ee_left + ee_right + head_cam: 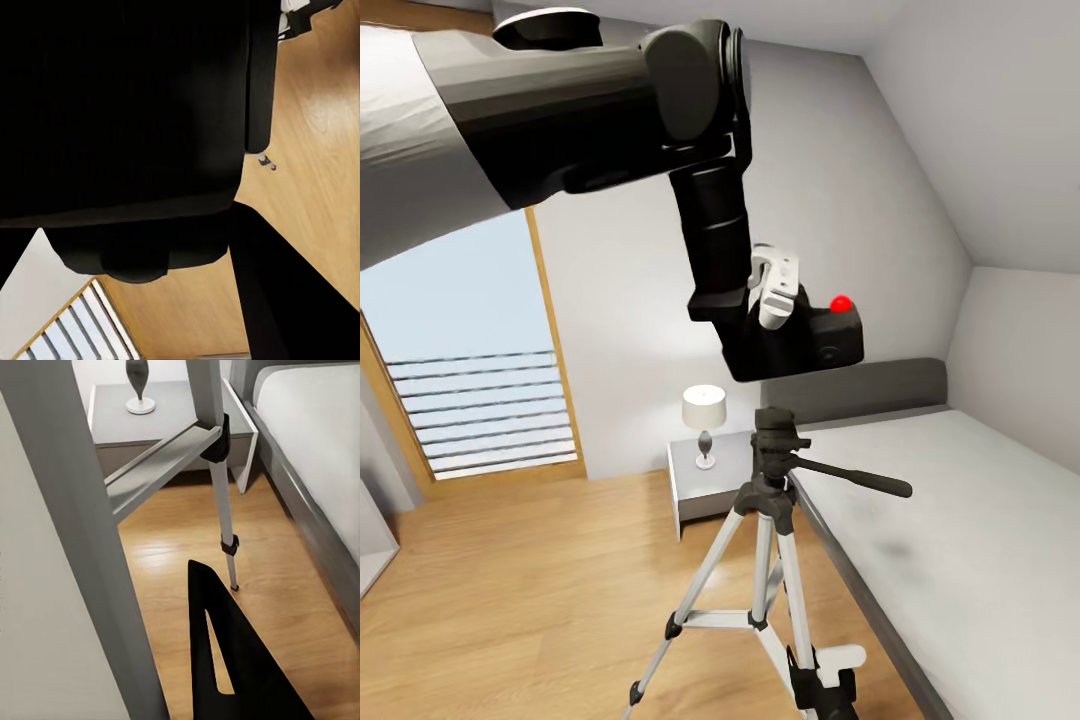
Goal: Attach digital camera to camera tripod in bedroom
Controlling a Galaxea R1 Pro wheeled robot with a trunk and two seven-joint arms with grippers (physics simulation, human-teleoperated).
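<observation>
My left gripper hangs from the arm that crosses the head view from the upper left, and it is shut on the digital camera, a small black box with a red button on top. The camera sits a short way above the black head of the camera tripod, slightly to its right. In the left wrist view the camera's dark body blocks most of the picture. My right gripper is low beside a tripod leg. One of its black fingers shows next to a silver leg; the other is hidden.
The tripod stands on a light wood floor against the grey bed, with its pan handle reaching over the mattress. A grey nightstand with a white lamp sits behind it. A tall window is at the left.
</observation>
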